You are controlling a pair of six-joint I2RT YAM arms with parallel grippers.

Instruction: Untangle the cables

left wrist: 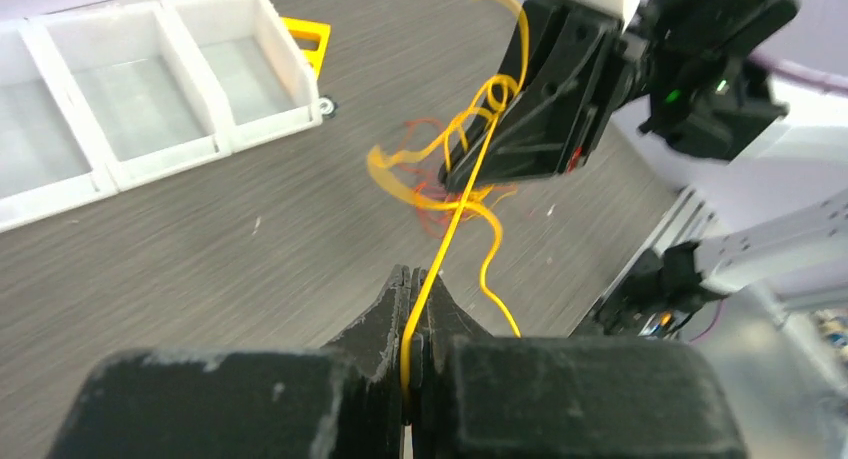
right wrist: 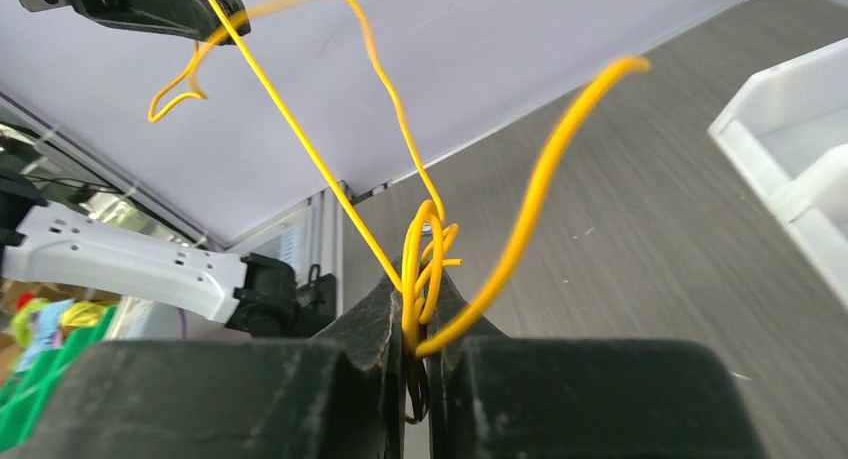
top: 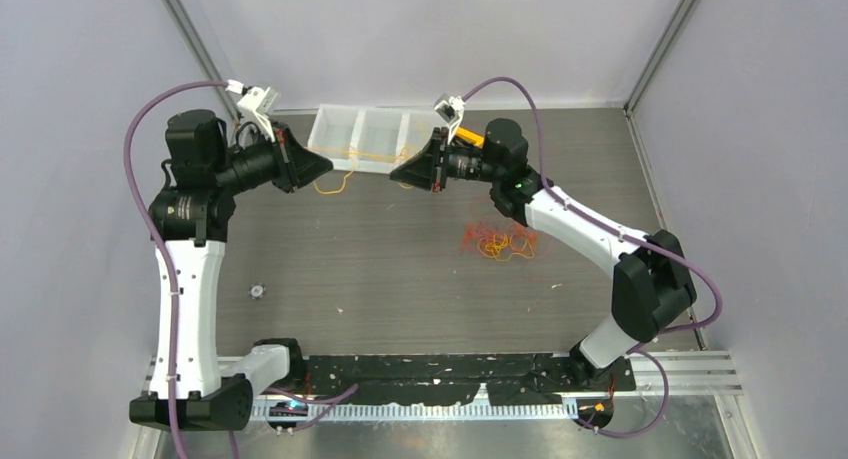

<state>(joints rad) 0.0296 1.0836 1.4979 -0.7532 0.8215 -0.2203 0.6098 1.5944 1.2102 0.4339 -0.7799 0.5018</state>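
One yellow cable (top: 362, 158) ran taut through the air between the two grippers, above the far part of the table (top: 400, 279) and just in front of the tray (top: 330, 129). In the left wrist view it (left wrist: 450, 229) rose straight from the left gripper (left wrist: 410, 291), whose jaws were pressed together on it, up to the right gripper (left wrist: 458, 171). There it bunched into loops, and loose curls stood out to either side. The right wrist view showed the right gripper (right wrist: 412, 301) closed on that knot of yellow loops. One thick curl swept out to the right, and the straight run (right wrist: 300, 139) climbed to the left gripper (right wrist: 232, 24) at the top left. From above, a slack yellow loop hung below the left gripper (top: 325, 165), and the right gripper (top: 396, 174) faced it across a short gap.

The other cables lay as a small clump (top: 497, 241) of orange and red strands on the table, beside the right forearm and apart from both grippers.

The white tray had three compartments and sat at the far edge. A yellow frame-like piece lay just to its right, partly hidden by the right wrist. A small dark object (top: 257, 291) sat alone on the left side of the table; I could not tell what it was.
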